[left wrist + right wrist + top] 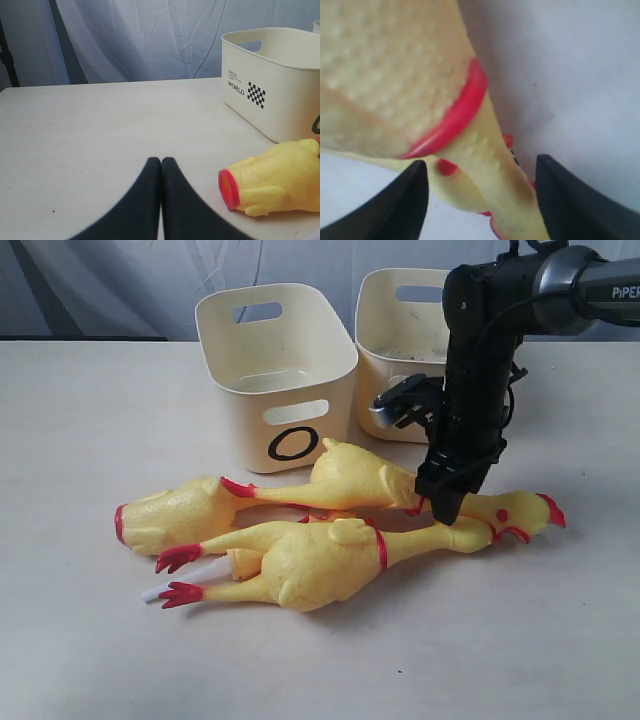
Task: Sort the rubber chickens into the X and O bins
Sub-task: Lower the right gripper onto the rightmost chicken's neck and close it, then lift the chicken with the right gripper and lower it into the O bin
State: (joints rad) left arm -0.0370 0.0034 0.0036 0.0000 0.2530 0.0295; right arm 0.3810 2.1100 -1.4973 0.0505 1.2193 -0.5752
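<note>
Tabletop (90,660) free at 6 o'clock. Chicken (310,565) lies 9–3, head at 3. R pincer (447,512) spread astride its neck, L pincer (161,161) pressed together.

I see the cream plastic O-marked tub (250,435) left of its twin tub (385,335), both behind the bumpy yellow rubber chickens (310,565) lying on the pale surface (80,630), headless piece (175,515) leftmost.
</note>
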